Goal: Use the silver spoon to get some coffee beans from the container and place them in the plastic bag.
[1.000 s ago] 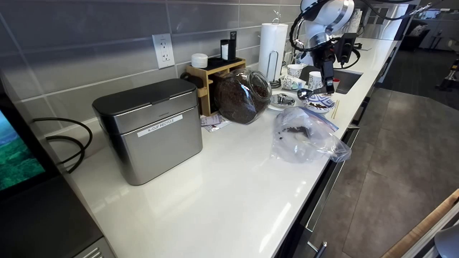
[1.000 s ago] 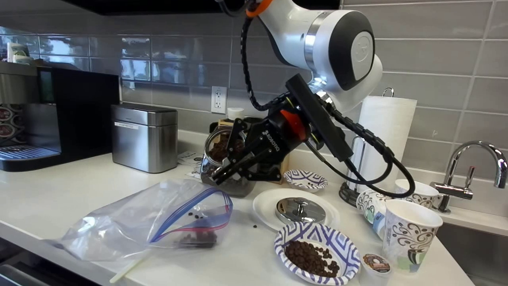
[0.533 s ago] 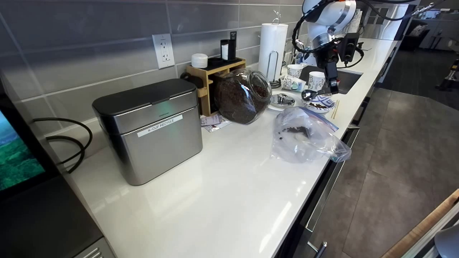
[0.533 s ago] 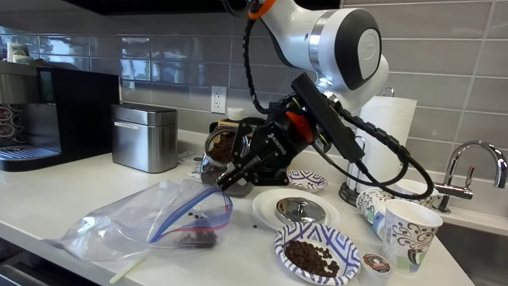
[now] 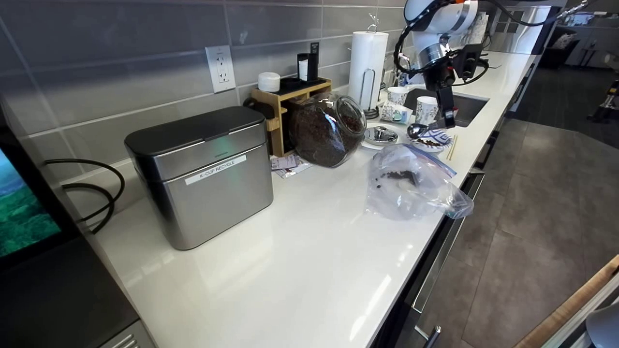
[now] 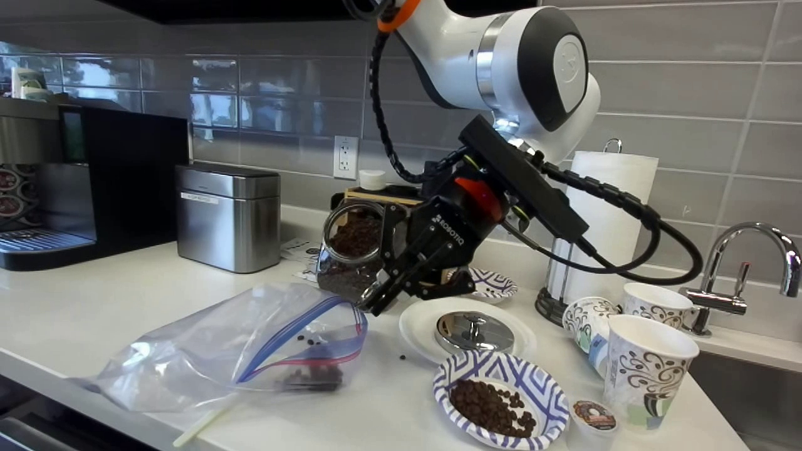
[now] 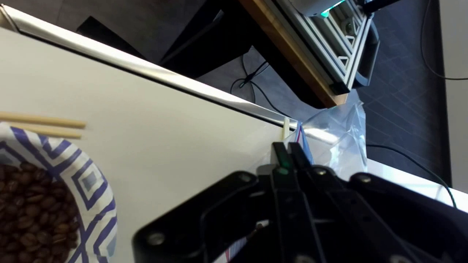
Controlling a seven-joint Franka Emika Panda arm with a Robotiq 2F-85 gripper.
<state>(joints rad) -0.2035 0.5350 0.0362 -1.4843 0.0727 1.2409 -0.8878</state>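
Grey tiles (image 6: 288,147) back a white desk (image 6: 94,307). In an exterior view a coffee machine (image 6: 138,181) and a metal box (image 6: 229,216) sit in the left half, with paper towels (image 6: 617,213) and a tap (image 6: 717,299) at the right; brown floor (image 5: 522,193) shows at the right of an exterior view.

The hand (image 7: 287,145) is closed on the spoon (image 5: 417,130), whose head points left there, near the mouth of the bag (image 5: 406,198); I cannot tell whether it carries anything. Beans (image 6: 316,376) already lie inside the bag, lower middle of the frame; more fill the jar (image 5: 333,121) and part of the bowl (image 6: 551,401).

My reading is that the step in hand is emptying the spoon into the bag. The head seems to lie across the opening, so the wrist probably needs a turn toward it. Best keep the head level, slip it well past the blue rim, and only then roll it slowly. That rim looks easy to snag, and so light a bag could slide, with its slack over the desk's front edge. A stray bean (image 6: 402,357) beside the bag hints at what tipping too soon would do.
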